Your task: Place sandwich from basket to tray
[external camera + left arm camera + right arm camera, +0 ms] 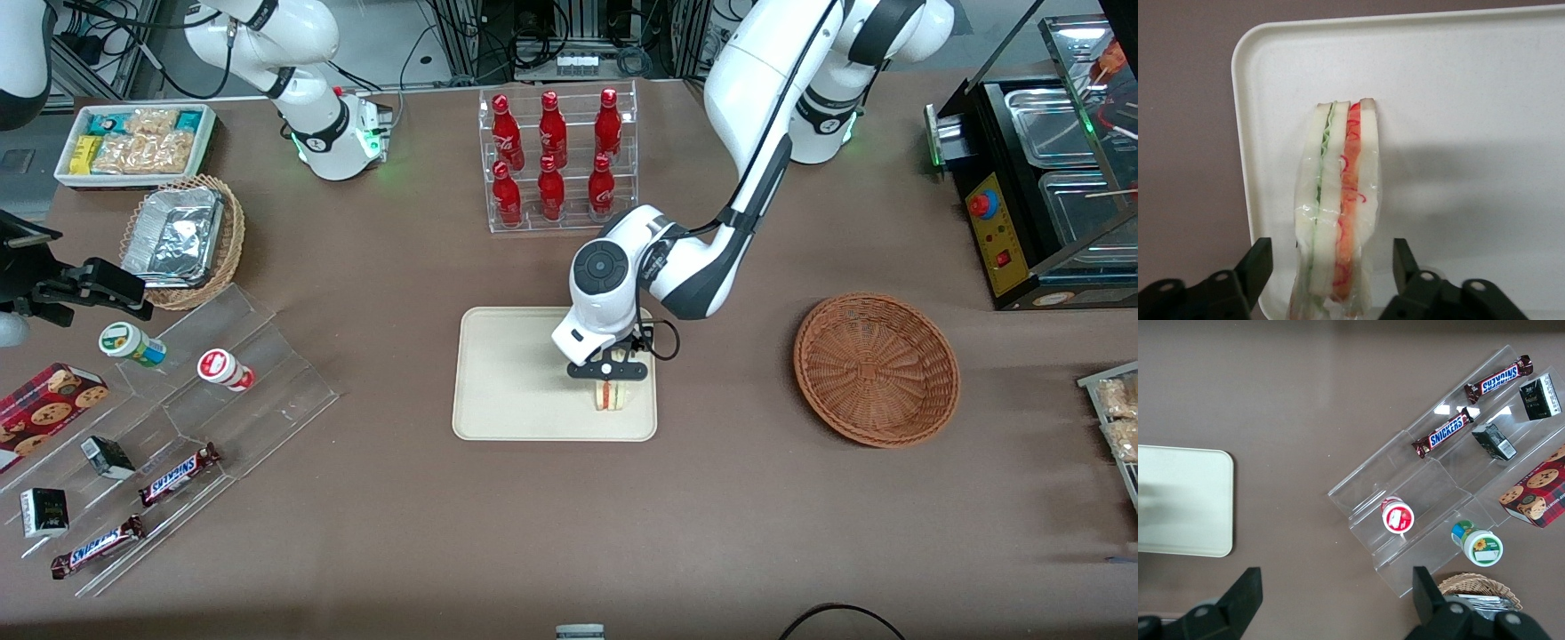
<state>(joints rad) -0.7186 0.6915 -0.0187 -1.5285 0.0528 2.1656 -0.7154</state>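
The sandwich (610,396), a wrapped wedge of white bread with green and red filling, stands on its edge on the cream tray (507,382), near the tray's corner nearest the front camera and toward the basket. It shows in the left wrist view (1338,200) on the tray (1458,120). My left gripper (610,370) hangs just above it, open, with its fingers (1258,263) spread on either side and gaps between them and the bread. The reddish-brown wicker basket (876,368) lies empty toward the working arm's end of the table.
A clear rack of red cola bottles (556,156) stands farther from the front camera than the tray. An acrylic stand with candy bars and cups (178,427), a tan basket with a foil container (182,238) and a white snack bin (138,142) lie toward the parked arm's end.
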